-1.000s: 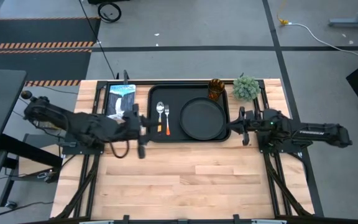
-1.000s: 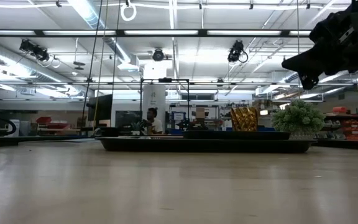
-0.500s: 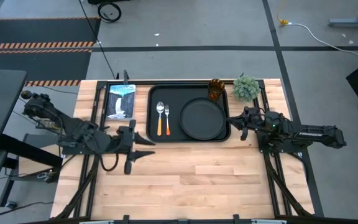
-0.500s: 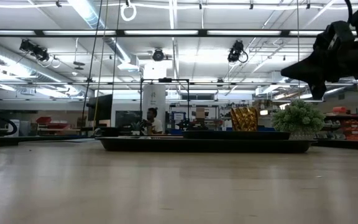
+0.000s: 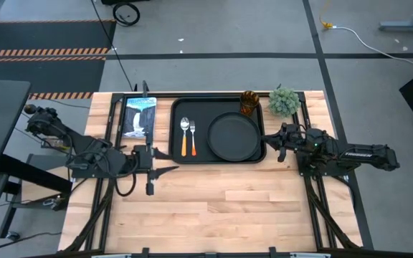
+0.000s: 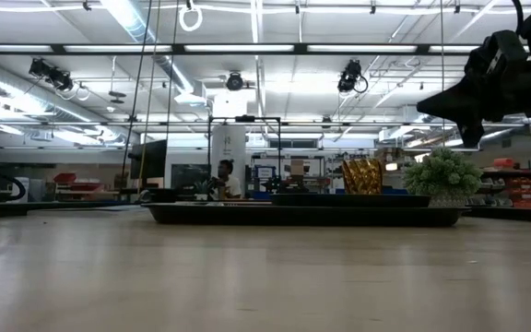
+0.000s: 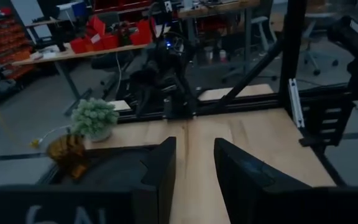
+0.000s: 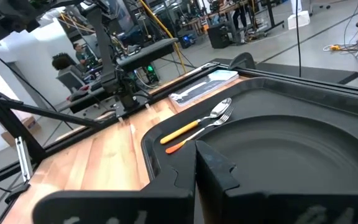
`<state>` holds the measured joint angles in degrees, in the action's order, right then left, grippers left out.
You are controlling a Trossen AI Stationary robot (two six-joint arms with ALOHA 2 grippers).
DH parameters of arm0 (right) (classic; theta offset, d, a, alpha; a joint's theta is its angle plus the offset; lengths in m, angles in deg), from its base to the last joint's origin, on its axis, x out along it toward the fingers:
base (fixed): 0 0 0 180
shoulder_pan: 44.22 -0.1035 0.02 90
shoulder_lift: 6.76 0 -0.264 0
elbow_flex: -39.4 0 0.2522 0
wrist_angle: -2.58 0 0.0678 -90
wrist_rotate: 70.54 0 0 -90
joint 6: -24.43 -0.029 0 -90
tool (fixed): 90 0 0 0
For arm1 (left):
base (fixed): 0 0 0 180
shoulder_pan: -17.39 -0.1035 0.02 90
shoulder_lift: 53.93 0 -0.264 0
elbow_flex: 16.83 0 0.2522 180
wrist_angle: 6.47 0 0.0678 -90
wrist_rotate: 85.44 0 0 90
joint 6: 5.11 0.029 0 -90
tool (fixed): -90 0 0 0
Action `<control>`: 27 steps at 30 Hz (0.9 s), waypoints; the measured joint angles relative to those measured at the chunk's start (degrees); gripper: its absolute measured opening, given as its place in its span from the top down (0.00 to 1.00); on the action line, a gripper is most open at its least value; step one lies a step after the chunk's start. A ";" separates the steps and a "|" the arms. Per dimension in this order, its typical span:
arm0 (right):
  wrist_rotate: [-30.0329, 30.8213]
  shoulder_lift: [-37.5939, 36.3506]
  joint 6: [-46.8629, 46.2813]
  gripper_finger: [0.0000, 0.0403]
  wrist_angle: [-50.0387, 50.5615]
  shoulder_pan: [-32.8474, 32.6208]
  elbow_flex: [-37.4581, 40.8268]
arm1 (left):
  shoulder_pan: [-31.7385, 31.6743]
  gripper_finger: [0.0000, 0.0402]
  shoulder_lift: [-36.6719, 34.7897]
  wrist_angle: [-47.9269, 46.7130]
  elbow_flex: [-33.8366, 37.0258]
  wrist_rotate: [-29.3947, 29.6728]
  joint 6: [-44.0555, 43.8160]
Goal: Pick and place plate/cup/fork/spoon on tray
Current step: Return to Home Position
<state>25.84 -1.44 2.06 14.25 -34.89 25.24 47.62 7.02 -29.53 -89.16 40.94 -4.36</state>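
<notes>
The black tray [image 5: 180, 107] lies at the table's far middle. On it rest the round black plate [image 5: 233, 136], the orange-handled spoon [image 5: 184, 136] and fork [image 5: 192, 136] side by side, and the amber cup [image 5: 249, 102] upright in its far right corner. My left gripper [image 5: 169, 162] is open and empty, over bare wood just near-left of the tray. My right gripper [image 5: 267, 142] is shut and empty at the tray's right rim, beside the plate [image 8: 291, 162]. Its wrist view also shows the spoon [image 8: 219, 109] and fork [image 8: 211, 124].
A green potted plant [image 5: 283, 102] stands right of the cup, off the tray. A blue-white picture card [image 5: 140, 115] lies left of the tray. Bare wood fills the table's near half. A person sits in the room far behind the table [image 6: 221, 180].
My left gripper has drawn back from the tray's left rim by the cutlery handles toward the table's near-left, and now hangs over bare wood. My right gripper has shifted only a little at the tray's right rim. The things on the tray have stayed put.
</notes>
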 joint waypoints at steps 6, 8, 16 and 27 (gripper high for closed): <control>-0.01 0.00 0.01 0.97 0.00 0.00 0.00 | -0.14 0.71 0.02 0.08 0.00 -0.09 -3.24; -0.01 0.00 0.02 0.96 0.00 0.00 0.00 | -0.14 0.70 0.02 0.02 0.00 -0.06 -2.55; -0.03 0.01 0.02 0.96 0.00 0.00 0.00 | -0.10 0.70 -2.59 6.91 7.26 1.48 -2.37; -0.10 0.02 0.02 0.96 -1.22 0.01 -0.02 | 0.14 0.70 -14.65 31.89 31.32 -19.80 -3.37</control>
<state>25.74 -1.42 2.08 13.03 -34.88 25.21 47.76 -7.63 2.36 -57.84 21.14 -7.73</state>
